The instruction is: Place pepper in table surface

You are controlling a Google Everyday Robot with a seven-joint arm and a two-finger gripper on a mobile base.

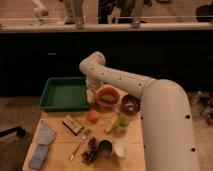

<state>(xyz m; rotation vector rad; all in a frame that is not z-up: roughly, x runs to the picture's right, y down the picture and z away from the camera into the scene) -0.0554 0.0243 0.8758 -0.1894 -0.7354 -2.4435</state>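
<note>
My gripper (90,95) hangs at the end of the white arm, low between the green tray (64,93) and the orange bowl (108,96). A small yellow-green thing, seemingly the pepper (107,101), lies in the orange bowl just right of the gripper. I cannot tell whether the gripper touches it. The light tan wooden table surface (57,137) lies below and in front of the gripper. The round orange-red fruit (93,116) sits on it just below the gripper.
A dark red bowl (130,104) stands right of the orange bowl. A light-green cup with a yellow piece (120,121), a snack bar (73,125), a fork (80,145), a blue cloth (42,145), grapes (90,150), a can (104,148) and a white cup (121,148) are on the table.
</note>
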